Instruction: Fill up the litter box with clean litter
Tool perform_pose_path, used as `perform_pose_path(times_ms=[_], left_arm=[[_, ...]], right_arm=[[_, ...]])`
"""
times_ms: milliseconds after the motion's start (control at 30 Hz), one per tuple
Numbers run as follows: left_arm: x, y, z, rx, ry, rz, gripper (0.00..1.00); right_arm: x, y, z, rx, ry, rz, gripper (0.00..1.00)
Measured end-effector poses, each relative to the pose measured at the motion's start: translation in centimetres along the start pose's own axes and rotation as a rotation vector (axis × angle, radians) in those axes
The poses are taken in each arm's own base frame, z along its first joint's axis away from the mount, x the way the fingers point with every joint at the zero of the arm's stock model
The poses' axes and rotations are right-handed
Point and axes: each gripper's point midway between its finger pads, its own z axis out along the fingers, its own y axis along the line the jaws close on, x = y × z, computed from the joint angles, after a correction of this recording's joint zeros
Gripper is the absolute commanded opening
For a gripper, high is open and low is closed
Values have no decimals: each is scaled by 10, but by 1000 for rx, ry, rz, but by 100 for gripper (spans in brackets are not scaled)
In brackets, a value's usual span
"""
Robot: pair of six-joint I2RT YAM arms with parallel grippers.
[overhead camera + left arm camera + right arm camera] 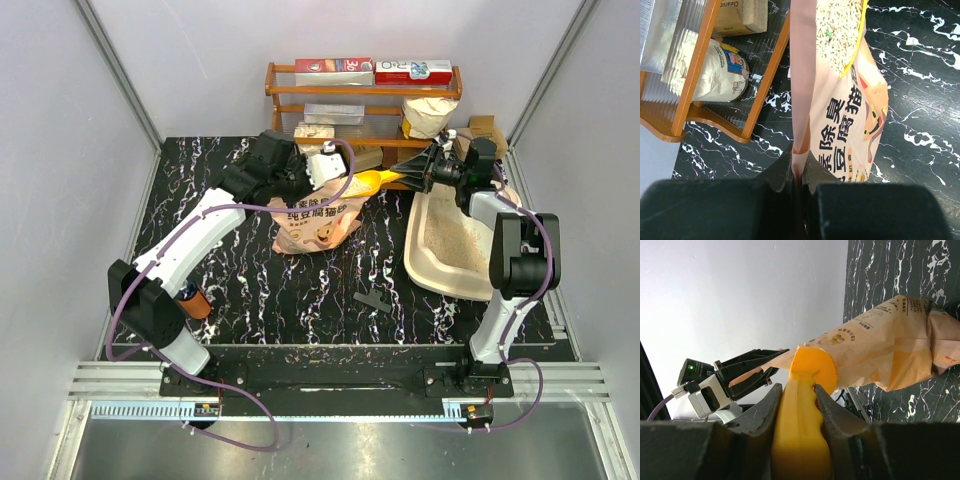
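Observation:
The pink-orange litter bag [315, 225] with Chinese text stands on the black marble table, its mouth stretched towards the right. My left gripper [335, 170] is shut on the bag's pink top edge, as the left wrist view [800, 167] shows. Pale litter granules [840, 30] show inside the bag [850, 115]. My right gripper [408, 175] is shut on the handle of the yellow litter scoop, seen in the right wrist view [799, 395] with the bag [890, 345] beyond. The cream litter box [420, 262] lies at the right and holds some beige litter [455, 235].
A wooden shelf rack [365, 95] stands at the back with boxes and a white sack [428, 115]; it also shows in the left wrist view [695, 65]. A small black piece [373, 299] lies on the table in front. An orange object [195, 300] sits by the left arm.

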Motion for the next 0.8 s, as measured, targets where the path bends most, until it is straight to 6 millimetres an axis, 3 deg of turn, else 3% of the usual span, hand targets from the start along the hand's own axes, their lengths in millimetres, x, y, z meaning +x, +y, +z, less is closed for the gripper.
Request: perform_pose_path(times_ms=[800], left_arm=[[0,1,0,-7,2,0,0]], right_arm=[[-16,-1,-27,1,-42,9,0]])
